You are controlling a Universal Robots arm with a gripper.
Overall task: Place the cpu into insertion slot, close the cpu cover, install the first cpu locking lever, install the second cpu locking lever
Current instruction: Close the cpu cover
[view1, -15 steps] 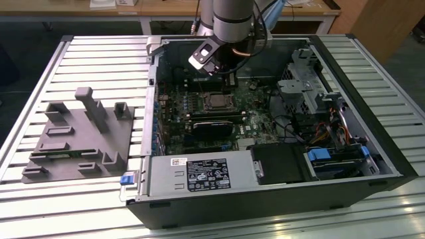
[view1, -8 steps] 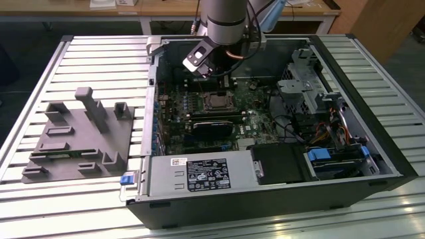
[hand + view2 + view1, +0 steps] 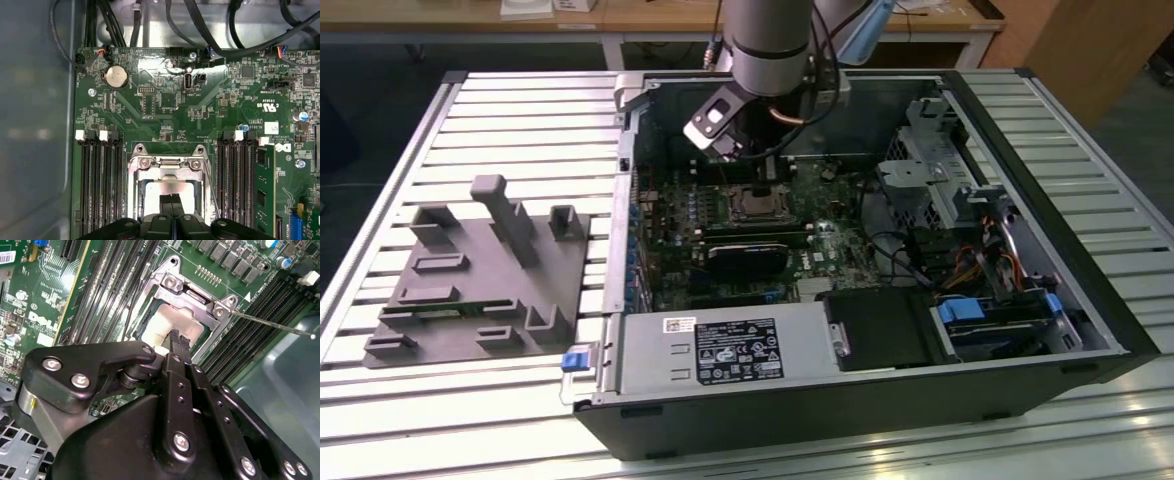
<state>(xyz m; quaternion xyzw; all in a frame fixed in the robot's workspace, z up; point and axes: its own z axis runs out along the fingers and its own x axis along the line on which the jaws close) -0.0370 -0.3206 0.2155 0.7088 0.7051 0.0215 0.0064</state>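
Here's the arm [image 3: 767, 40], reaching straight down into the open computer case [image 3: 854, 410] that lies on the slatted desk [image 3: 520, 110], right above the insertion slot [image 3: 754, 205] in the middle of the green motherboard [image 3: 165, 100]. Down at the wrist, the claw [image 3: 179, 339] has its two black fingers pressed together with nothing between them, tips aimed at the cpu [image 3: 167, 322]. And the cpu is home: it sits in the slot, dull silver-tan top facing up. The cpu cover [image 3: 136, 195] lies around it as a silvery frame, the chip showing through its square window. In the first wrist view the fingertips stand over the middle of that window; whether they actually touch the metal top, I cannot tell. A thin locking lever [image 3: 272, 325] runs out from the socket's corner, across the black memory slots [image 3: 240, 335], and looks unlatched. More memory slots flank the socket on both sides in the first wrist view, with a round coin battery [image 3: 116, 76] farther up the board. Out on the desk, on the exterior view's left, a grey fixture [image 3: 480, 270] sits well apart from the case, and the silver power supply [image 3: 720, 350] fills the case's near edge.
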